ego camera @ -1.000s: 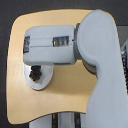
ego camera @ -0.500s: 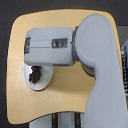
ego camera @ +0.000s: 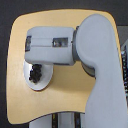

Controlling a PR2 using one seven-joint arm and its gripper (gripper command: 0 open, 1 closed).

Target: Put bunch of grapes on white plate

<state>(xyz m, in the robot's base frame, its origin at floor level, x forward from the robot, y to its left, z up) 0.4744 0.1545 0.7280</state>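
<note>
We see the long dark purple-black bunch of grapes (ego camera: pixel 36 73) lying on the round glossy white plate (ego camera: pixel 45 84), left of centre in the frame, w/ the bulky grey robot arm (ego camera: pixel 95 55) sweeping in from the right and its forearm covering the plate's upper part. The gripper itself is hidden under that forearm, so we can't tell if its jaws are spread, pressed together or pinching the fruit.

Step in hand, as we judge it: finish the placing. If the grapes are not yet let go, we'd open fully, then lift straight up, no sideways drag, since the bunch sits toward the plate's left rim and could prob. roll off.

Edges & room: the plate is near the left edge of the tan wooden rounded table (ego camera: pixel 65 105). Bare tabletop lies below and right of the plate; that's the safer side to pull away.
</note>
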